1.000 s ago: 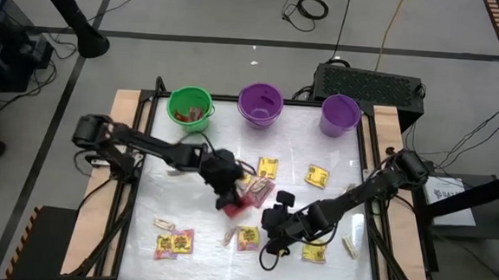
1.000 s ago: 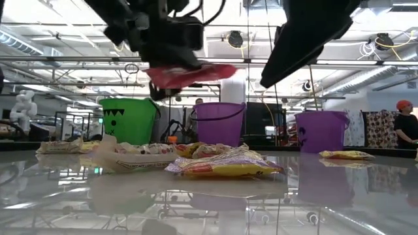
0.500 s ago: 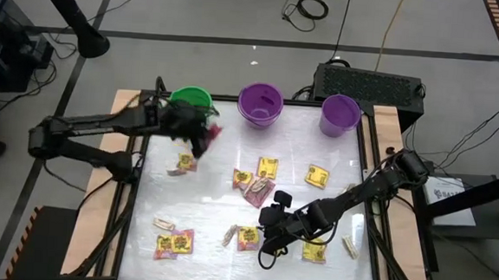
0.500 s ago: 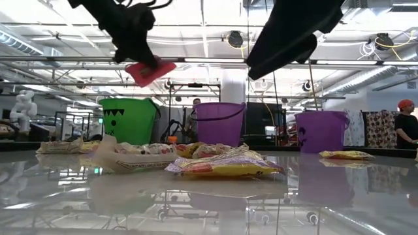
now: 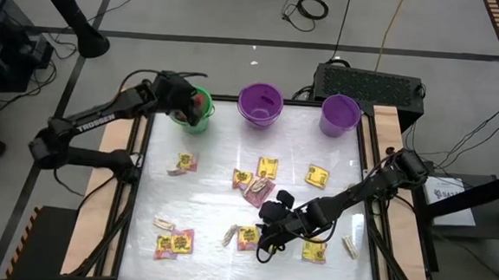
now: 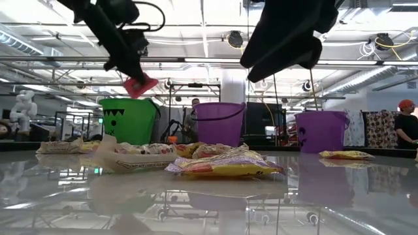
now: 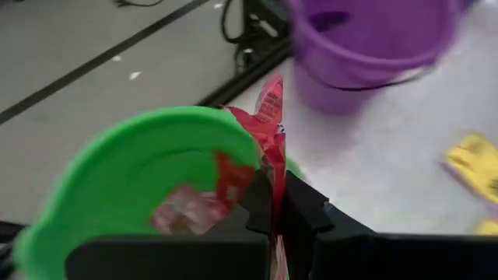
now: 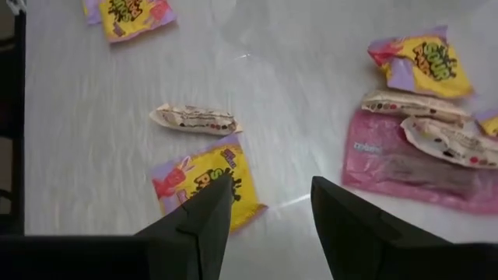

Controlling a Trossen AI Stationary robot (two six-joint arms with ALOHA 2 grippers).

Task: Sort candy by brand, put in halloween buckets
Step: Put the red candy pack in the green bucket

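My left gripper (image 5: 192, 110) is shut on a red candy packet (image 7: 268, 124) over the mouth of the green bucket (image 5: 200, 123), which stands at the table's far left and holds red pieces (image 7: 187, 210). In the low view the packet (image 6: 140, 85) hangs above the green bucket (image 6: 127, 121). My right gripper (image 5: 265, 238) stands open low over the table's near middle, above a yellow packet (image 8: 204, 180) and touching nothing. The purple bucket (image 5: 260, 104) and the lavender bucket (image 5: 340, 113) stand along the far edge. My left gripper pinches the red packet between its two fingers (image 7: 299, 214), at the end nearer the wrist (image 7: 274, 187). The packet stands on edge and sticks out past the fingertips. The fingers slant down from the table's left. The packet is lifted clear, above the green bucket's opening.
Loose candy lies over the table: yellow packets (image 5: 268, 167), (image 5: 318, 175), (image 5: 174, 241), a pink packet (image 8: 405, 167) with tan pieces (image 8: 194, 119) near it. A dark box (image 5: 370, 82) sits behind the far edge. Wooden rails run down both sides of the table.
My left gripper has swung from the table's middle up and toward the far left corner, carrying the red packet clear of the table to above the green bucket, and has tipped from pointing steeply down to a slant. It stays shut on the packet. My right gripper has rolled a little in place.
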